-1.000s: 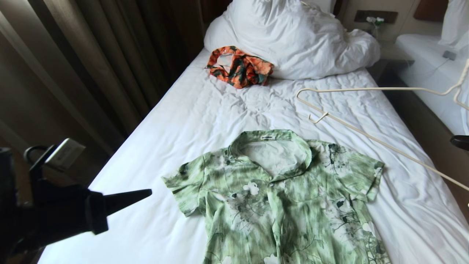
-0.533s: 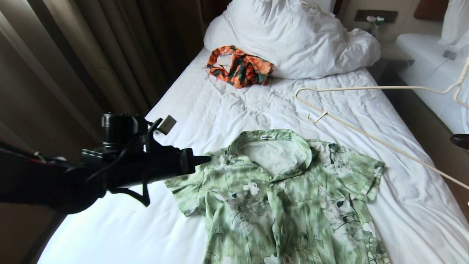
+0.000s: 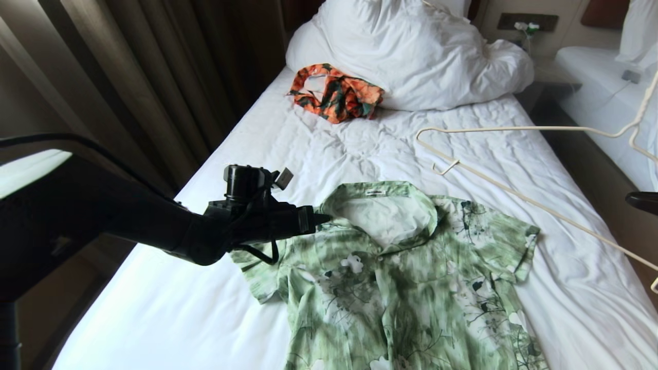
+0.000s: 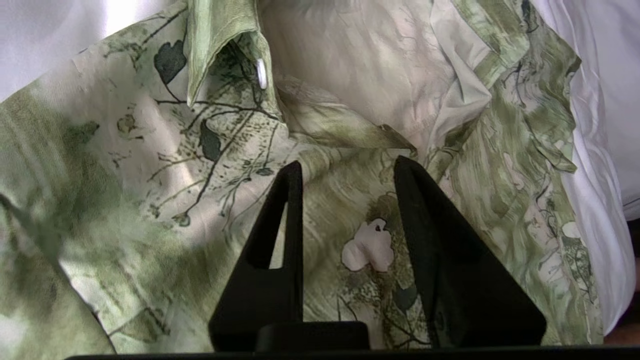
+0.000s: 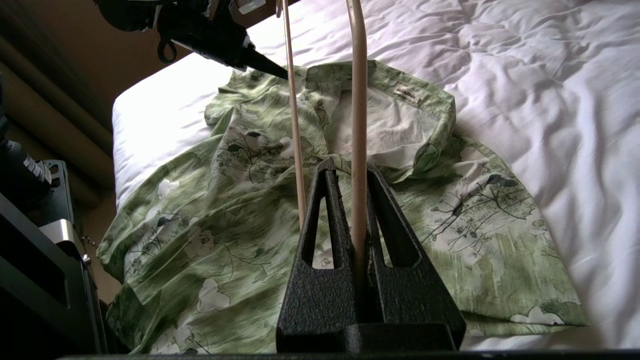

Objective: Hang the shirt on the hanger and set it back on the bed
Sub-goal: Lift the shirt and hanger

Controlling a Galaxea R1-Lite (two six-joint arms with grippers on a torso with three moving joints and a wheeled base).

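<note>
While the pale green flower-print short-sleeved shirt lies flat near the foot of the white-sheeted bed, collar toward the pillow and length along the mattress, bare sheet flanks it. The left gripper, fingers spread, hangs over its collar. The right gripper pinches the thin cream wire hanger, held slantwise above the bed's right edge.

Green floral shirt flat on bed, cream hanger above
</note>
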